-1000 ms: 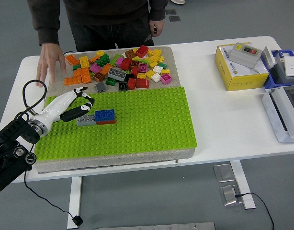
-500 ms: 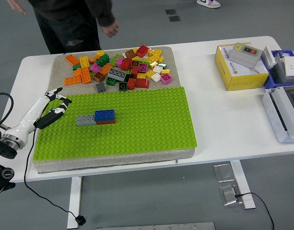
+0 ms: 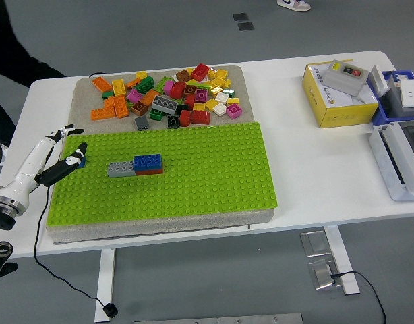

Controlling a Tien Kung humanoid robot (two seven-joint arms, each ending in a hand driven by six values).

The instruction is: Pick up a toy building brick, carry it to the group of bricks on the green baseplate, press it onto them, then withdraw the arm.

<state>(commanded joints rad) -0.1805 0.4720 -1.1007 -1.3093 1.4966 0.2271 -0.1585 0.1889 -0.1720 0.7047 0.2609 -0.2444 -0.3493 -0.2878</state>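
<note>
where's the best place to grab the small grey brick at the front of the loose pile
Take the small grey brick by its two side faces, coming from above. It sits upright at the pile's near edge, slightly apart from its neighbours, so the fingers probably have room. The left hand is nearest, at the green baseplate's left edge.

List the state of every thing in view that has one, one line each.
Left hand: fingers relaxed, at the baseplate's left edge, holding nothing.
Green baseplate: flat on the grey pad.
Brick group: grey, blue and red, seated on the baseplate.
Loose bricks: piled behind the baseplate.
Yellow box: closed.
</note>
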